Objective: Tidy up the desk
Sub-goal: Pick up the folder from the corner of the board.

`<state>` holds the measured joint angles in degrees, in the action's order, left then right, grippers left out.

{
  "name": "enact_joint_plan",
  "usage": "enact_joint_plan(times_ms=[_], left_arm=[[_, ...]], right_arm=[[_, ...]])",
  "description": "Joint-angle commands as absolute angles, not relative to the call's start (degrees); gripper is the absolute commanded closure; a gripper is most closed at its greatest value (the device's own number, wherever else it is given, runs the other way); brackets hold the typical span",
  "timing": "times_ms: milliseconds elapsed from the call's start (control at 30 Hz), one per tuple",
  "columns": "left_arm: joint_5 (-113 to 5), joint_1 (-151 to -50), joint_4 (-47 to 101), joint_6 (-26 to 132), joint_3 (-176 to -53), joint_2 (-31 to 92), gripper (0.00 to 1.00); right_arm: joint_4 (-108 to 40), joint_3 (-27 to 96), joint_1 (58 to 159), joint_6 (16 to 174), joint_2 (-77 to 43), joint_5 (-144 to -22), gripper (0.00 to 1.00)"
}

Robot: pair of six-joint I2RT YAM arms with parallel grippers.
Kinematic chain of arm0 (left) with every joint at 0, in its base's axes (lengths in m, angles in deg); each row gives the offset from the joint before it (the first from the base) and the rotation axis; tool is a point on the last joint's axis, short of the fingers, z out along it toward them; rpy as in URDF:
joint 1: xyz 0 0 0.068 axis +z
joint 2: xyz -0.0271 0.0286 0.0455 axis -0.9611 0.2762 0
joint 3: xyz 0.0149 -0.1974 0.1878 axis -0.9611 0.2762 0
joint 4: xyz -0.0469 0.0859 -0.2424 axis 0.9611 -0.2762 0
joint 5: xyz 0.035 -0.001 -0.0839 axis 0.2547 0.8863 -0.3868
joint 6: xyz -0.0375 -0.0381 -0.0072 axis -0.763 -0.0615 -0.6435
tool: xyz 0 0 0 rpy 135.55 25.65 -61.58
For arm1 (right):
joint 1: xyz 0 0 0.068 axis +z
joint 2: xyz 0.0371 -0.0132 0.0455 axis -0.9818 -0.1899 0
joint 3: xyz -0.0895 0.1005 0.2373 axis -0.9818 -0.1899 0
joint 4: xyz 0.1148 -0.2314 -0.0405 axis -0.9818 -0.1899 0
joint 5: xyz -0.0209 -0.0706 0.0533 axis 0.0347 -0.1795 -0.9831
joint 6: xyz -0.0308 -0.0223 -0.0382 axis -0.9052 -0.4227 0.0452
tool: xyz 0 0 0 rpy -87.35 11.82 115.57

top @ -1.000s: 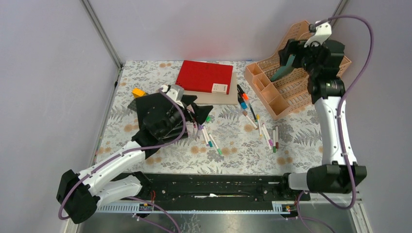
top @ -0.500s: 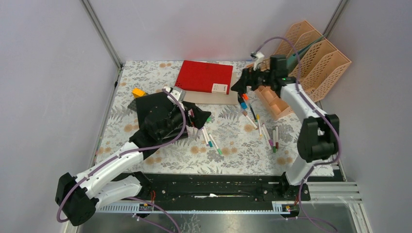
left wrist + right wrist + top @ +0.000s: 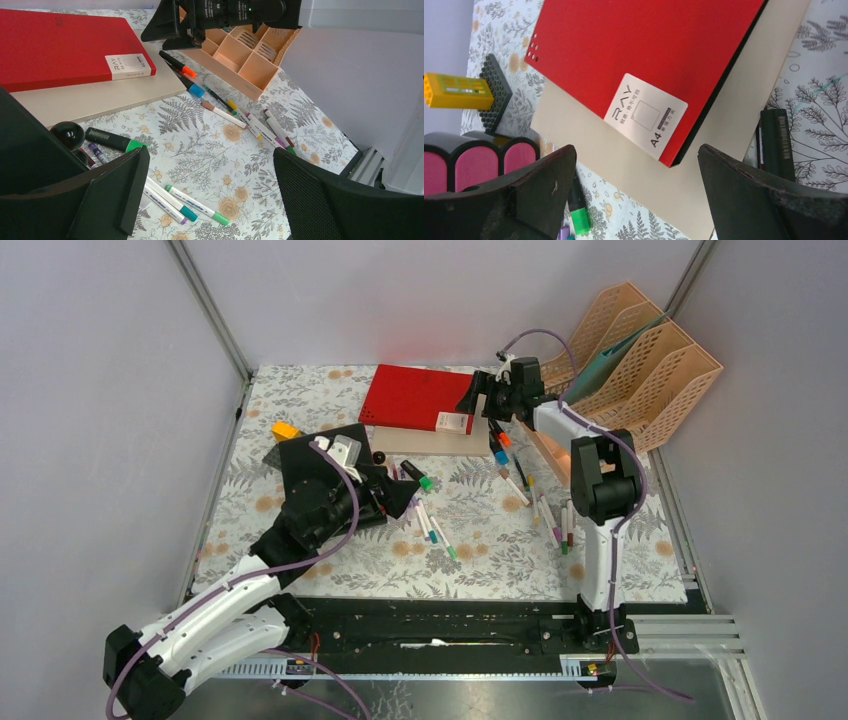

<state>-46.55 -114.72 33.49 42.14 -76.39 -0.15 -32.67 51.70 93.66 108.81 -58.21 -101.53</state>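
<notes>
Both YAMs reaching out, jaws wide apart

The left arm (image 3: 230, 585) runs from its base at the near left, up and to the right, with the forearm kept low. The left gripper (image 3: 400, 492) points right, fingers (image 3: 112, 192) spread wide. The right arm (image 3: 603, 490) stands up from the near right, bends at the elbow and reaches far and left. The right gripper (image 3: 476, 400) faces left, its fingers (image 3: 541, 192) just as far apart.

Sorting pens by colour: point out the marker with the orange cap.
The black marker lying between the red notebook and the peach organiser tray. It alone has an orange cap; the blue-capped marker beside it is its closest lookalike.
</notes>
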Motion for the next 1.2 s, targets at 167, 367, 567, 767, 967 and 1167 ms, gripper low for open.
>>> enact_joint_plan(times_ms=[167, 367, 567, 767, 967, 1167], left_arm=[[-43.6, -114.5, 35.2, 41.4, -75.6, -0.3, 0.01], [-44.0, -114.5, 35.7, 41.5, -75.9, 0.6, 0.01], [-43.8, -114.5, 35.7, 41.4, -75.4, 0.5, 0.01], [-43.9, -114.5, 35.9, 41.4, -75.1, 0.4, 0.01], [-44.1, -114.5, 36.5, 41.3, -74.8, 0.5, 0.01], [-44.9, -114.5, 37.0, 40.3, -74.7, 0.5, 0.01]], right_arm=[[-29.5, 57.5, 94.5, 116.8, -64.3, -95.3, 0.04], [-29.8, 60.2, 94.5, 119.3, -68.2, -97.6, 0.05], [-29.8, 61.8, 94.5, 121.1, -70.1, -99.2, 0.09], [-29.2, 62.5, 94.5, 122.8, -71.0, -101.4, 0.16], [-28.2, 61.3, 94.5, 124.3, -70.8, -101.9, 0.22], [-26.4, 61.6, 94.4, 129.5, -73.4, -104.2, 0.25]])
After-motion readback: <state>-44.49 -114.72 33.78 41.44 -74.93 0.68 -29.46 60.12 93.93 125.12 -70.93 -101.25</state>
